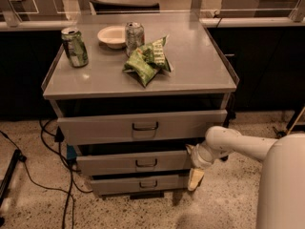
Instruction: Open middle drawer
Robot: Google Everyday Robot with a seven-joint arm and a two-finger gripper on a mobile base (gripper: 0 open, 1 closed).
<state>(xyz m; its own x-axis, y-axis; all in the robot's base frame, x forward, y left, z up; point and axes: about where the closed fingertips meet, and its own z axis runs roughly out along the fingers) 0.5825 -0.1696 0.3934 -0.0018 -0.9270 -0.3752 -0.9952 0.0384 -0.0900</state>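
Note:
The middle drawer (114, 162) is a low grey front with a small dark bar handle (146, 163) at its centre, between the taller top drawer (95, 127) and the lowest drawer (119, 184). All three fronts stand out a little from the cabinet. My gripper (194, 175) is at the right end of the middle drawer's front, pointing down beside the lowest drawer, well right of the handle. My white arm (238, 144) reaches in from the lower right.
On the cabinet top (200, 66) stand two cans (75, 46) (134, 38), a white bowl (111, 36) and green snack bags (147, 61). Black cables (52, 156) trail on the speckled floor at left. Dark counters flank the cabinet.

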